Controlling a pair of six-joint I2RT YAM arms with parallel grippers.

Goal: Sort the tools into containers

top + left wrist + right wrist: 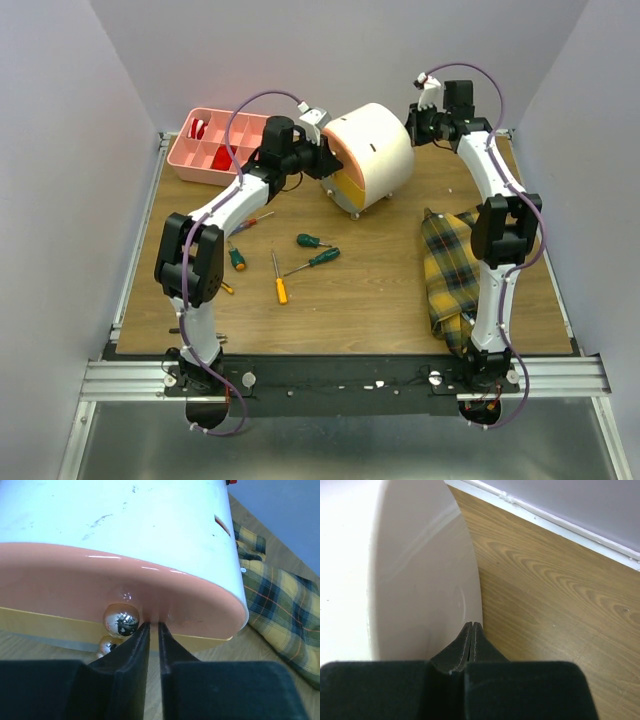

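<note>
The drawer box [372,155] sat at the back of the table [400,300]. It looked light, hard and slippery — best pulled by its shiny knob [121,620]. The left gripper [154,626] was open a crack beside the knob, holding nothing; the right gripper [471,626] was shut and empty, touching the box's back.

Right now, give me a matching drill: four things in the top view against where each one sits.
Things:
1 pink tray
2 drawer unit
3 plaid cloth
4 orange-handled screwdriver

Places:
A right side
B far left corner
C midway back, left of centre
D far middle

Pairs: 1-B, 2-D, 3-A, 4-C
</note>
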